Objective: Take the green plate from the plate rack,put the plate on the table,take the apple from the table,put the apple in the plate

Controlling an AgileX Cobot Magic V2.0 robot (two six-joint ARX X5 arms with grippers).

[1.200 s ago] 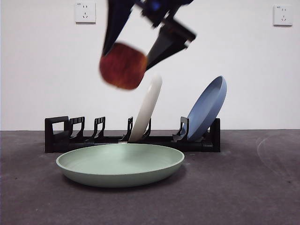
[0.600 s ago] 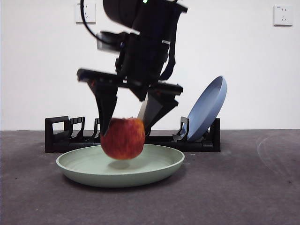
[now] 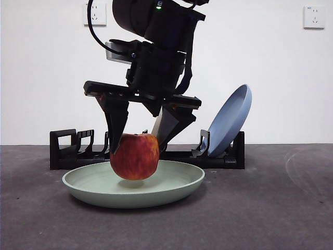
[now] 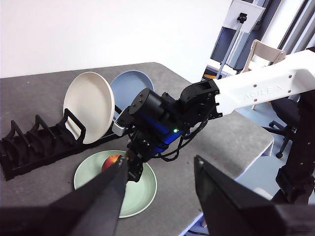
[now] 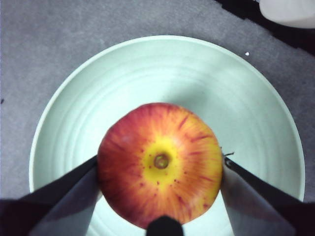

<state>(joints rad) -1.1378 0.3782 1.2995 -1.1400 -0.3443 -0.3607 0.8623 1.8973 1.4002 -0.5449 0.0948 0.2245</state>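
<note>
The surface [image 3: 270,208] is dark grey, rough and mottled like concrete. Nearest on it lies the plate [image 3: 171,188]: round, shallow, pale mint green, matte, with a raised rim; the right wrist view shows faint concentric rings in its floor.

The apple [image 3: 135,155] hangs just above the plate's middle, a shadow under it; whether it touches the plate cannot be told. It is squat, red with yellow-orange streaks, and yellow around the stem pit in the right wrist view. The right gripper [image 3: 139,139] comes down from above, its two black tapered jaws clenched on the apple's opposite sides. A small green light shows on the black wrist housing above.

Behind the plate runs the rack [image 3: 65,151]: long, low, black plastic, with upright slotted holders and a squared handle loop at one end. A cream plate [image 4: 88,106] and a blue plate [image 3: 230,120] stand tilted in it, side by side.

On the white arm [image 4: 266,88] in the left wrist view, grey lettering reads "AGILE X". The left gripper [image 4: 160,189] hangs high above the surface, well apart from the plate, jaws spread and empty.

Two white wall sockets [image 3: 94,14] sit high on the white wall
</note>
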